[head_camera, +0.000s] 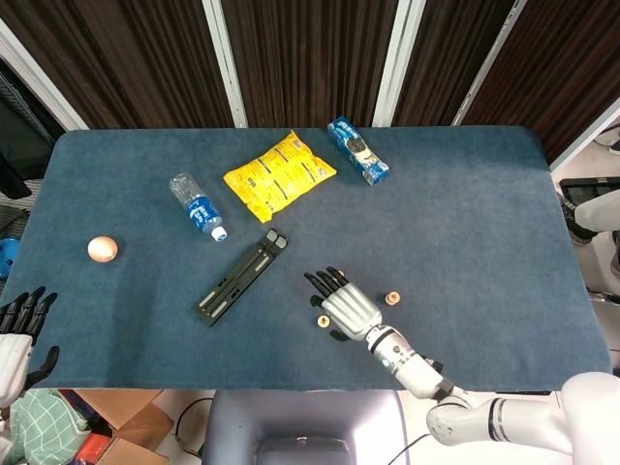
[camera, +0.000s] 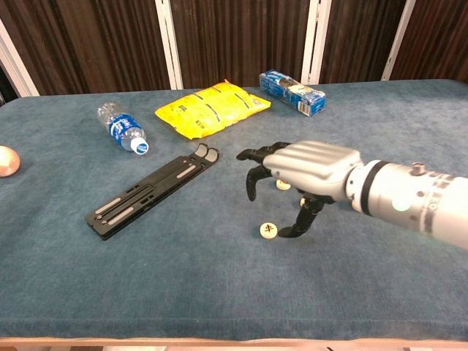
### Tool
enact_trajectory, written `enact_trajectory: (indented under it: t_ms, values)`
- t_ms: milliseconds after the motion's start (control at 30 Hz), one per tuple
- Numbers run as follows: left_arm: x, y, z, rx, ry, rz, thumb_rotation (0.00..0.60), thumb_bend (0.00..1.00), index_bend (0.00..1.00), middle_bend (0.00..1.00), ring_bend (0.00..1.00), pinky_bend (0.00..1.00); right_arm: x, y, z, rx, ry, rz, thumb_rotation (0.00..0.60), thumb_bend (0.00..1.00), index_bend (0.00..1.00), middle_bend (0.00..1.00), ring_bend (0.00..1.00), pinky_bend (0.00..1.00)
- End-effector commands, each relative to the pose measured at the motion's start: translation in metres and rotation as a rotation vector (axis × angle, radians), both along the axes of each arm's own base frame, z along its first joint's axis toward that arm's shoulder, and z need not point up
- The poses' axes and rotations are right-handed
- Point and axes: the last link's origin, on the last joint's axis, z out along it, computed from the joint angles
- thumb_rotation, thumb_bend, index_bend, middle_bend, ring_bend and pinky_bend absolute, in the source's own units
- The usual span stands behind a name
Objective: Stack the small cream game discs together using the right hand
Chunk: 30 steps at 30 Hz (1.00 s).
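My right hand (head_camera: 346, 303) hovers low over the blue table, fingers spread and curved downward, holding nothing. One small cream disc (head_camera: 323, 321) lies just left of the thumb; in the chest view this disc (camera: 269, 230) sits right beside the thumb tip (camera: 289, 232). Another disc (head_camera: 392, 297) rests to the right of the hand. A further disc (camera: 283, 185) peeks out behind the right hand (camera: 306, 170). The hand hides any other disc. My left hand (head_camera: 19, 325) hangs off the table's front left corner with fingers apart.
A black folding stand (head_camera: 242, 276) lies left of the discs. Behind are a water bottle (head_camera: 198, 206), a yellow snack bag (head_camera: 279, 176) and a blue packet (head_camera: 357, 150). A peach-coloured ball (head_camera: 102, 249) sits far left.
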Motion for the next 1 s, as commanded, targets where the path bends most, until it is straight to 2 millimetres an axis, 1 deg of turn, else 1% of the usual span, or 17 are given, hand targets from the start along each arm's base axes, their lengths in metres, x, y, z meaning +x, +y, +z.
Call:
enact_trajectory:
  t_ms: [33,133,400,667,833,1000]
  values:
    - [0.0,-0.001,0.001,0.0,-0.002,-0.001,0.6,0.43,0.01,0.0,0.0,0.13,0.005,0.001,-0.012,0.017,0.036,0.001,0.6,0.35,0.5,0.0,0.0,0.0]
    - [0.001,-0.001,0.001,-0.002,-0.002,-0.003,0.6,0.43,0.01,0.0,0.0,0.13,0.002,0.002,-0.017,0.019,0.063,-0.004,0.6,0.4,0.51,0.0,0.0,0.0]
    - [0.001,-0.002,0.003,0.007,-0.006,-0.002,0.6,0.43,0.01,0.0,0.0,0.13,-0.004,-0.001,-0.022,0.009,0.097,-0.021,0.6,0.4,0.54,0.0,0.0,0.0]
    - [0.0,-0.002,0.004,0.01,-0.008,-0.003,0.6,0.43,0.01,0.0,0.0,0.13,-0.006,-0.004,-0.029,0.008,0.099,-0.04,0.6,0.4,0.56,0.0,0.0,0.0]
    - [0.0,-0.002,0.005,0.013,-0.01,-0.003,0.6,0.43,0.01,0.0,0.0,0.13,-0.006,-0.005,-0.031,0.003,0.096,-0.048,0.6,0.44,0.58,0.0,0.0,0.0]
    - [0.001,-0.003,0.005,0.015,-0.01,-0.005,0.6,0.43,0.01,0.0,0.0,0.13,-0.005,-0.007,-0.032,0.001,0.096,-0.051,0.6,0.45,0.6,0.01,0.0,0.0]
